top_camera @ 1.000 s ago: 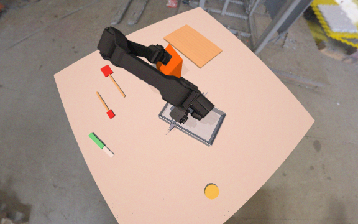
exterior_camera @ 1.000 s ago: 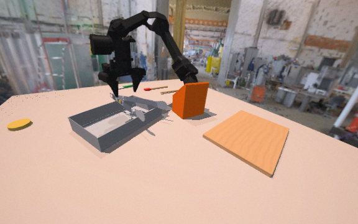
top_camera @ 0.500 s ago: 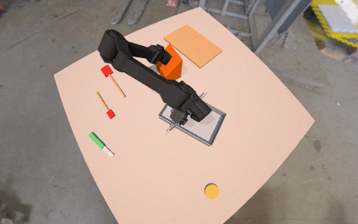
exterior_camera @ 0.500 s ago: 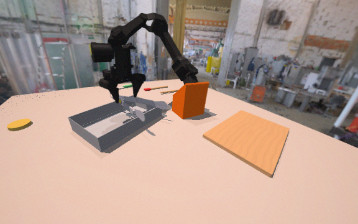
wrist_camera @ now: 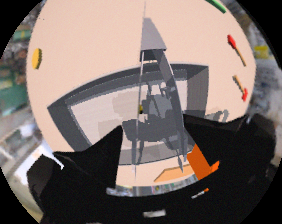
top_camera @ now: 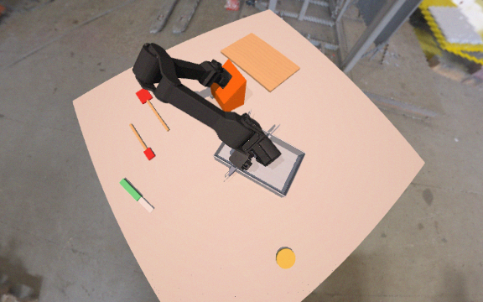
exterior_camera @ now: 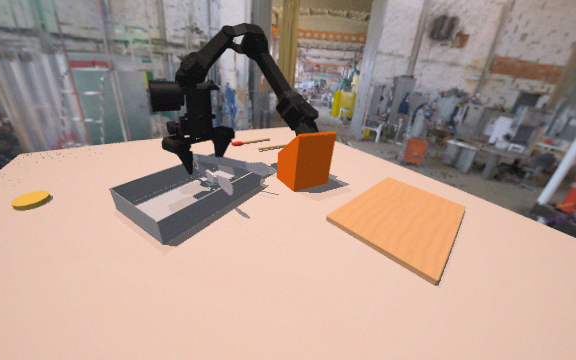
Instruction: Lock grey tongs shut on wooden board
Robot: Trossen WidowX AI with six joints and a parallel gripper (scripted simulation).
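Observation:
The grey tongs point(top_camera: 232, 170) point(exterior_camera: 225, 186) point(wrist_camera: 153, 39) lie across the roasting tin point(top_camera: 293, 173) point(exterior_camera: 188, 225) point(wrist_camera: 67, 124) with their arms spread in a narrow V. The hinge end juts over one long wall of the tin, the tips over the opposite one. My gripper point(exterior_camera: 205, 164) point(wrist_camera: 152, 122) is open and empty, pointing down over the tin. In the wrist view its fingers stand to either side of the tong arms; touch cannot be told. In the top view the arm hides much of the tongs. The wooden board point(top_camera: 260, 63) point(exterior_camera: 398, 225) point(wrist_camera: 173, 173) holds nothing.
An orange block point(top_camera: 236, 90) point(exterior_camera: 313, 162) point(wrist_camera: 198, 162) stands between tin and board, close to the arm's base. Two red-headed sticks point(top_camera: 144, 96) point(top_camera: 149, 153), a green and white stick point(top_camera: 130, 190) and a yellow disc point(top_camera: 285, 258) point(exterior_camera: 30, 200) point(wrist_camera: 37, 58) lie around.

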